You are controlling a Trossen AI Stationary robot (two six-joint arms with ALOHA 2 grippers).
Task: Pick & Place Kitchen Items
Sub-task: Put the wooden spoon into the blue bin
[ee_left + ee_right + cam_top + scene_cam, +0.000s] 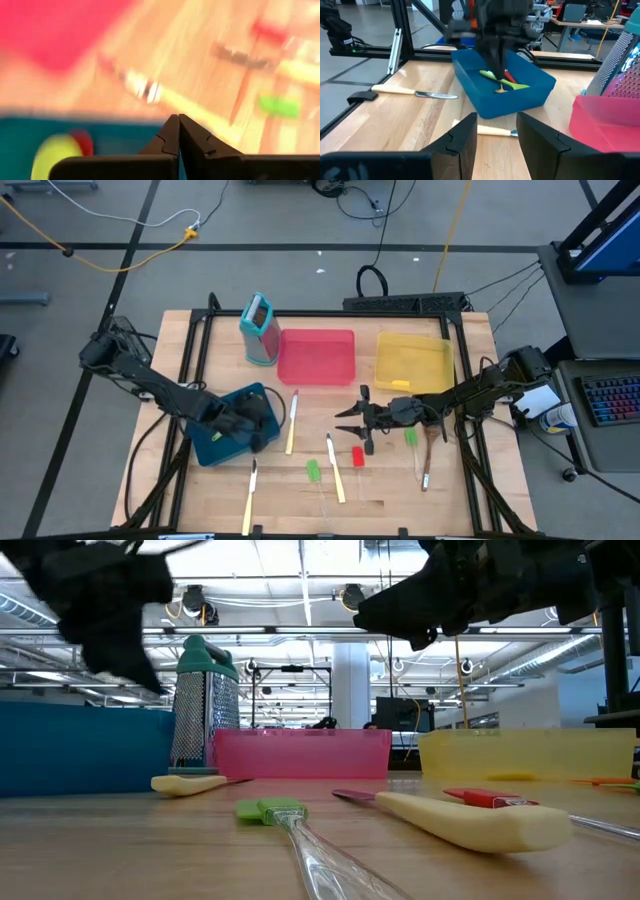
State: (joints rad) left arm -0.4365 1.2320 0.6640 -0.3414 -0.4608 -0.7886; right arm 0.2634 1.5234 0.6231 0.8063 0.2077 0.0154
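While left gripper (496, 65) hangs over blue tray (475, 95), right gripper (350, 418) gapes.

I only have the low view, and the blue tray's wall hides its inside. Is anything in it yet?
Observer: Yes. A green utensil and a red utensil lie in the blue tray.
Operator: Where is the left gripper?
Observer: The left gripper is over that tray, with its fingers pressed together.
Operator: And the right one?
Observer: The right gripper is open and points at the tray from across the table.
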